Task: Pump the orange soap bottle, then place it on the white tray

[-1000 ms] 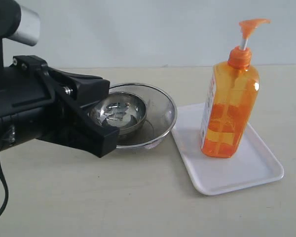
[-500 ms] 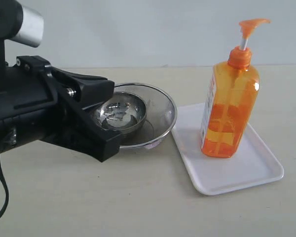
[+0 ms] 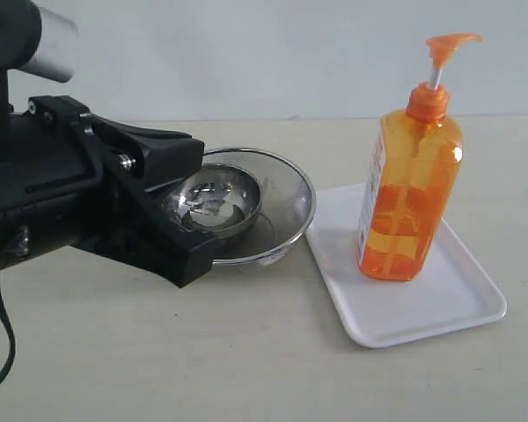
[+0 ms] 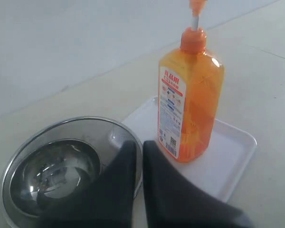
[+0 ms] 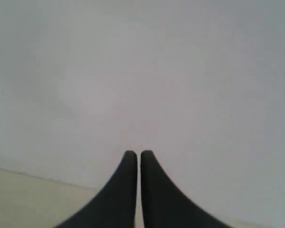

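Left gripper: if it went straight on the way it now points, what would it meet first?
Probably the rim of the wide round steel bowl, just ahead of the shut left gripper, or the white rectangular tray beyond; depth is unclear.

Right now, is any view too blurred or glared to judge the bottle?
Exterior view: orange soap bottle sharp, evenly lit; left arm hides part of the steel bowls. Left wrist view: label crisp, pump head cropped. Right wrist view: soft, only the right pincer and blank wall.

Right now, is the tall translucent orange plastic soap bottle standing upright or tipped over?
Upright. The orange soap bottle stands on its base on the glossy white rectangular tray, with its sides vertical.
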### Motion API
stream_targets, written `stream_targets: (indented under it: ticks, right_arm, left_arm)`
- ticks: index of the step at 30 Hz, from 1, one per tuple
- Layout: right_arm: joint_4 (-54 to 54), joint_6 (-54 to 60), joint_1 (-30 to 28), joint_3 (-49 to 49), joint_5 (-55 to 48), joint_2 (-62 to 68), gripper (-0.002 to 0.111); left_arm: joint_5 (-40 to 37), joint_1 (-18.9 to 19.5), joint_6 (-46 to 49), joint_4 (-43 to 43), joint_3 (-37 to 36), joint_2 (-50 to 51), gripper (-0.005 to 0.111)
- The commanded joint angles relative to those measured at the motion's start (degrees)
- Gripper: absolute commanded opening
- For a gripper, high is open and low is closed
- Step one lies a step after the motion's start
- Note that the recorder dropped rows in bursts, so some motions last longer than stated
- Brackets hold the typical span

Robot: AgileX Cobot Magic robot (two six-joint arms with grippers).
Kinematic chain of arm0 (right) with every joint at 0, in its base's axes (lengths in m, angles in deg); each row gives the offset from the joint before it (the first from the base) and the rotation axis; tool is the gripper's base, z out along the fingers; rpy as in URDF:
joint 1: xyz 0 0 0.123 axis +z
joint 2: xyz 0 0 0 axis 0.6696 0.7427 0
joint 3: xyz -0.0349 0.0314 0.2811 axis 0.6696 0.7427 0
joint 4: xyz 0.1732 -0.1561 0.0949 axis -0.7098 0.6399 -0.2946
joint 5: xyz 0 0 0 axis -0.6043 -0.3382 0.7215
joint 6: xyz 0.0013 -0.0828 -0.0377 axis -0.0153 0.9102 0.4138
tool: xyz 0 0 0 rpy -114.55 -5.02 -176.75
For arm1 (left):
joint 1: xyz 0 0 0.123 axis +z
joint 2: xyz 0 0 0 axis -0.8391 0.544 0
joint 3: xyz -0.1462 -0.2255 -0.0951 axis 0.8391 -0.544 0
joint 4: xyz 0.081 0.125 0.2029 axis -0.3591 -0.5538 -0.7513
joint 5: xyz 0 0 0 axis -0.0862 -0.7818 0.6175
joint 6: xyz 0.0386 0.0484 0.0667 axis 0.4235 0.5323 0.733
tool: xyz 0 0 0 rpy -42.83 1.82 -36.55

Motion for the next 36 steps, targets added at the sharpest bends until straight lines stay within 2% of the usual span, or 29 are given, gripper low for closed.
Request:
stream_targets:
  ticks: [1, 6, 7, 18, 27, 36]
  right_arm:
    - [-7.4, 4.0, -10.8, -0.3, -10.4, 1.2, 0.0]
    - [-27.1, 20.7, -16.4, -0.3, -18.2, 6.6, 0.0]
    - [-28.2, 21.7, -16.7, -0.3, -19.5, 7.8, 0.0]
    - [-27.3, 21.6, -16.6, 3.9, -26.0, 15.8, 0.0]
    - [-27.7, 21.8, -16.6, 11.7, -25.9, 16.2, 0.0]
    - [-28.8, 23.6, -16.6, 14.5, -24.9, 21.4, 0.0]
  left_arm:
    - [-0.6, -0.2, -0.5, -0.5, -0.2, -0.3, 0.005]
    - [-0.5, -0.2, -0.5, -0.6, -0.2, -0.3, 0.005]
    - [-0.5, -0.2, -0.5, -0.6, -0.2, -0.3, 0.005]
    - [-0.5, -0.2, -0.7, -0.6, -0.2, -0.3, 0.005]
    - [-0.8, -0.2, -0.7, -0.6, -0.2, -0.3, 0.005]
    - [-0.3, -0.2, -0.7, -0.8, -0.2, -0.3, 0.005]
